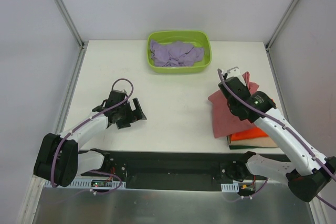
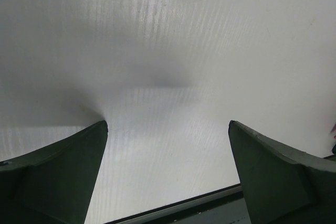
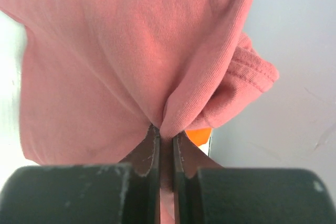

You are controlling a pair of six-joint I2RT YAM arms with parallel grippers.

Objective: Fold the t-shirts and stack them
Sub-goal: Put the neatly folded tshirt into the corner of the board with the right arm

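My right gripper point(image 1: 236, 80) is shut on a fold of the dusty salmon-red t-shirt point(image 1: 224, 114), which drapes over a stack at the right edge. The stack shows a bright orange t-shirt point(image 1: 251, 132) and a tan one point(image 1: 260, 142) below it. In the right wrist view the salmon cloth point(image 3: 115, 61) is pinched at my gripper point(image 3: 166, 132), with a bit of orange point(image 3: 199, 136) behind. The lavender t-shirts point(image 1: 176, 53) lie crumpled in the lime-green tub point(image 1: 206, 59) at the back. My left gripper point(image 1: 137, 115) is open and empty over bare table; it also shows in the left wrist view point(image 2: 168, 124).
The white table point(image 1: 173, 103) is walled by white panels with metal posts point(image 1: 62, 9) at the back corners. A dark rail point(image 1: 173, 158) runs along the near edge between the arm bases; the table's near edge point(image 2: 184, 204) shows in the left wrist view.
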